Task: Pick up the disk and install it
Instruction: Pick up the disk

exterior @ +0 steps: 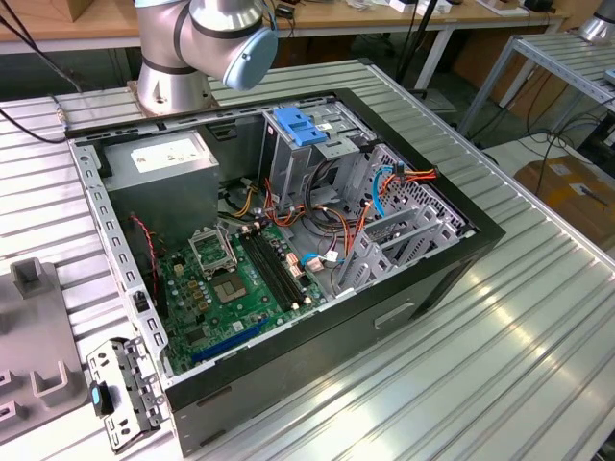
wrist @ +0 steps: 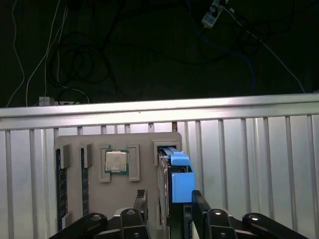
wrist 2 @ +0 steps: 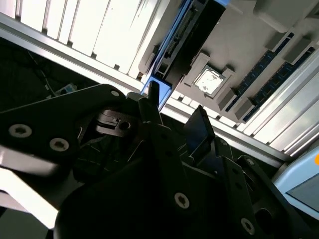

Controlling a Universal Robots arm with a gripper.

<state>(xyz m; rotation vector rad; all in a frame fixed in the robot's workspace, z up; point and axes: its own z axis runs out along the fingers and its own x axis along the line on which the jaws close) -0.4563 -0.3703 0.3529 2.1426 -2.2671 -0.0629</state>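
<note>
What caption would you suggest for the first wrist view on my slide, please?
Open gripper lined up with the blue-framed disk, slotted on edge in a grey holder beside a processor chip.

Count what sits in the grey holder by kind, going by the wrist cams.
In the grey holder, first wrist view:
disk, standing on edge in its slot: 1
processor chip: 1
memory sticks, seen edge-on: 2
Total: 4
The tool is open, one finger on each side of the disk.
</note>
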